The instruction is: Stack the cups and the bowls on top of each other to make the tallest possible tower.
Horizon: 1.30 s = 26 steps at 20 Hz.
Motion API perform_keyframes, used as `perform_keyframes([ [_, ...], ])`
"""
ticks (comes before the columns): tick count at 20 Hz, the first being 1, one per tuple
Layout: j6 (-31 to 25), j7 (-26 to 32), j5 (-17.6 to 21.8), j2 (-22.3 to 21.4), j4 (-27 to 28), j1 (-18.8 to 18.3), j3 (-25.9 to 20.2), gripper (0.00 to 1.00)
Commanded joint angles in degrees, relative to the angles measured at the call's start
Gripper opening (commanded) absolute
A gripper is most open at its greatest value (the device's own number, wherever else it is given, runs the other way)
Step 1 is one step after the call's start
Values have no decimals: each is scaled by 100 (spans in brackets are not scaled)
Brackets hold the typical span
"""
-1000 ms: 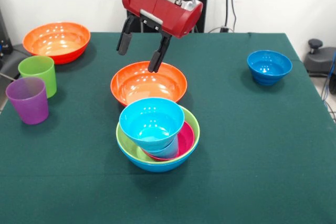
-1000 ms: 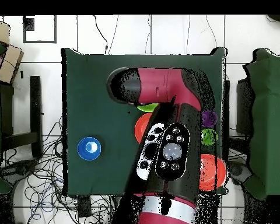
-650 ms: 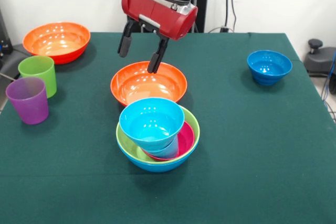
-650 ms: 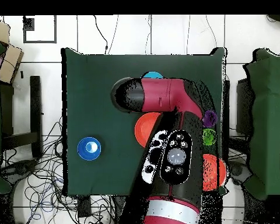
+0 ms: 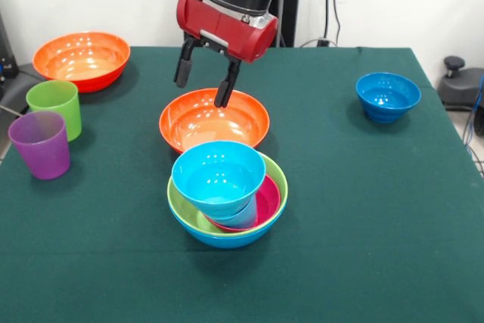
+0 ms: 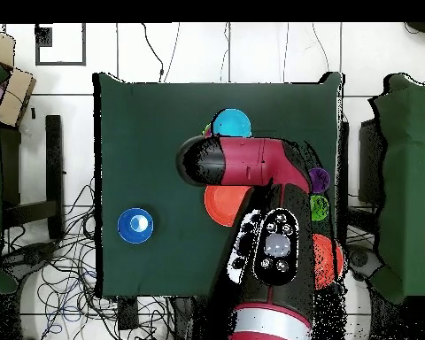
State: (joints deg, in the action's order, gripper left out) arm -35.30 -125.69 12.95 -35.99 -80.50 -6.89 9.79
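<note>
Tower (image 5: 227, 206) mid-table: cyan bowl (image 5: 218, 175) tilted atop a magenta bowl (image 5: 266, 200), nested in lime green and blue bowls. Gripper (image 5: 205, 81) spread wide, empty, hovering above orange bowl (image 5: 214, 120) behind tower.

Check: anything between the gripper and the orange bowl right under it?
Nothing visible. The gripper hangs open, fingers pointing down over the near rim of the orange bowl, with only air between; the tower sits nearer the camera.

Probably lab: floor cables (image 6: 65, 274), cloth-covered table (image 5: 363, 225)
</note>
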Motion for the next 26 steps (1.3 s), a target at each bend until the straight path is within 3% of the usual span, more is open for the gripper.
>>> perform_keyframes([
  [1,411,634,505,129,-570,-55,-693,100],
  [21,426,762,525,70,-663,-187,-821,100],
  [26,182,652,387,-1,-661,-110,-844,100],
])
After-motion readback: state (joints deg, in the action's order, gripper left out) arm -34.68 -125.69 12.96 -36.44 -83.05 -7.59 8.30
